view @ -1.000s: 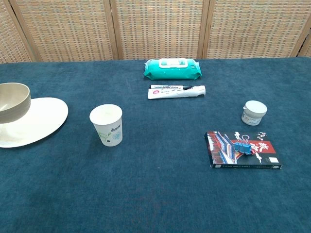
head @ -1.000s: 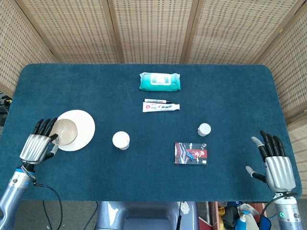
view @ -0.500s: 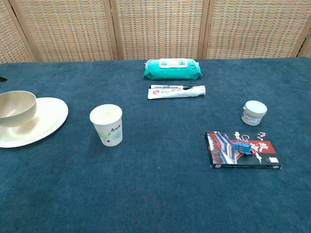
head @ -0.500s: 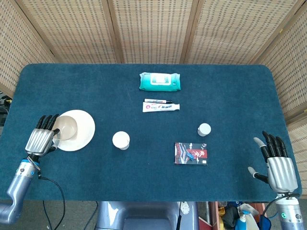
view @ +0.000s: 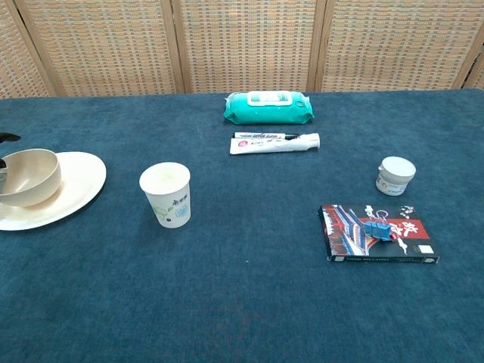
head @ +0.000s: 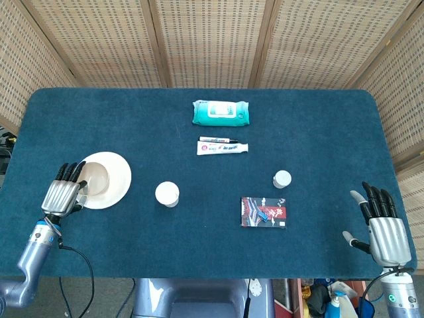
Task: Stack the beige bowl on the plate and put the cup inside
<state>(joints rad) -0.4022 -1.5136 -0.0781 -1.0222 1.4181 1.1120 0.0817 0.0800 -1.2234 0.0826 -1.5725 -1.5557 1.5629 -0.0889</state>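
The beige bowl (head: 97,177) (view: 29,176) sits upright on the left part of the cream plate (head: 118,177) (view: 76,181). My left hand (head: 61,192) is at the bowl's left rim and still holds it, fingers laid along the rim. In the chest view only a dark fingertip (view: 9,138) shows at the left edge. The white paper cup (head: 167,193) (view: 165,193) stands upright to the right of the plate, apart from it. My right hand (head: 383,225) hovers open above the table's near right edge, holding nothing.
A teal wipes pack (head: 221,112) and a toothpaste tube (head: 223,147) lie at mid-back. A small white jar (head: 282,179) stands right of centre. In front of it lies a dark booklet with a blue clip (head: 264,212).
The bowl came down from above the plate and now rests on it. My left hand lowered with it and moved slightly to the right. The right hand barely moved.
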